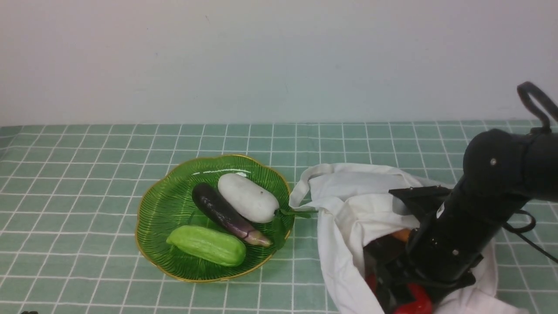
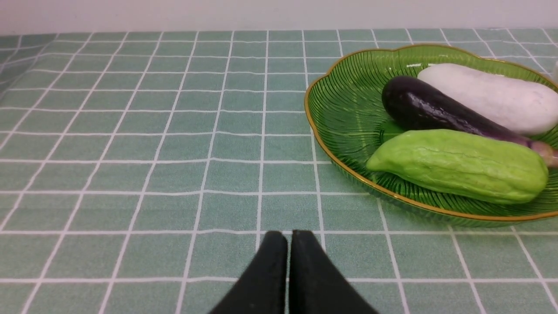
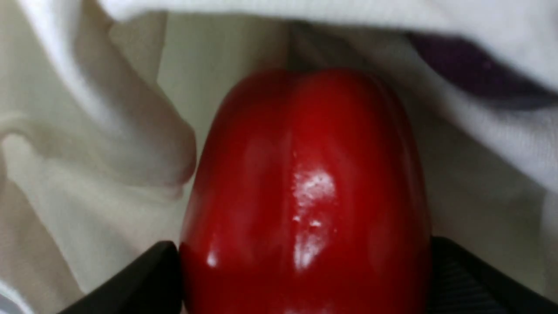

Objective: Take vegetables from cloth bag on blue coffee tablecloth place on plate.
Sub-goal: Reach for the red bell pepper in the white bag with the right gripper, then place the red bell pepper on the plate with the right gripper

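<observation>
Inside the white cloth bag (image 1: 338, 248), my right gripper (image 3: 304, 247) stood spread astride the glossy red bell pepper (image 3: 305, 174), likely slippery, firm, best pinched across its middle, while my left gripper (image 2: 289, 235) was closed, empty

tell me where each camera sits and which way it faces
Front: between the arms, looking forward at plate and bag; right arm shows.
Left wrist: on the left arm, facing plate and tablecloth; dark fingertips show.
Right wrist: on the right arm, looking into the bag at a red pepper; gripper fingers flank it.
Front and left wrist share the plate.
</observation>
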`<state>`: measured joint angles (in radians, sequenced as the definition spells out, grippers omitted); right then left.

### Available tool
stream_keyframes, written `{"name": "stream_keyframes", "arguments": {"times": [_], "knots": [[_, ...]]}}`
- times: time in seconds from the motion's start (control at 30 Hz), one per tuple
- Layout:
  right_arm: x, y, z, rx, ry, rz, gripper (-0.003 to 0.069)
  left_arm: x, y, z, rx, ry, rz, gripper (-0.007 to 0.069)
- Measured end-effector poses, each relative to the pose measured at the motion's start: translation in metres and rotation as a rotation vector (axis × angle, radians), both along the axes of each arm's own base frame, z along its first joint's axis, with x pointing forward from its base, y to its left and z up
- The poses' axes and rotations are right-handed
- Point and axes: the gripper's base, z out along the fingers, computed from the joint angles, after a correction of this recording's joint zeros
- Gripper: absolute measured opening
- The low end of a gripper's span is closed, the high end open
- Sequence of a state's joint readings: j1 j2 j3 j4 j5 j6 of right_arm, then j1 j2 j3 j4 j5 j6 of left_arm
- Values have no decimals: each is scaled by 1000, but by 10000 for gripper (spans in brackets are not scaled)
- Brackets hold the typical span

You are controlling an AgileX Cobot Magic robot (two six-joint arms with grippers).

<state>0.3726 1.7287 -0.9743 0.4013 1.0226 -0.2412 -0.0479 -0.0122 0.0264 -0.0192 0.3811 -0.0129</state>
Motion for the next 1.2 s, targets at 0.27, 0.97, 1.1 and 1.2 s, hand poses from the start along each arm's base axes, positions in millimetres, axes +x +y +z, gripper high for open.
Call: {"name": "stream_keyframes", "arguments": {"times": [0.27,0.97,1.1,1.2], "knots": [[2,0,-1,-14,11,-7,633,0,0,0,0,0,0,-8],[-22,-17,121,-3,-253,-1,633,0,0,0,0,0,0,-8],[-35,-22,164,57,-386,-29,633,0,0,0,0,0,0,-8],[-41,-14,182,195,-436,-23,633,0,0,0,0,0,0,-8]]}}
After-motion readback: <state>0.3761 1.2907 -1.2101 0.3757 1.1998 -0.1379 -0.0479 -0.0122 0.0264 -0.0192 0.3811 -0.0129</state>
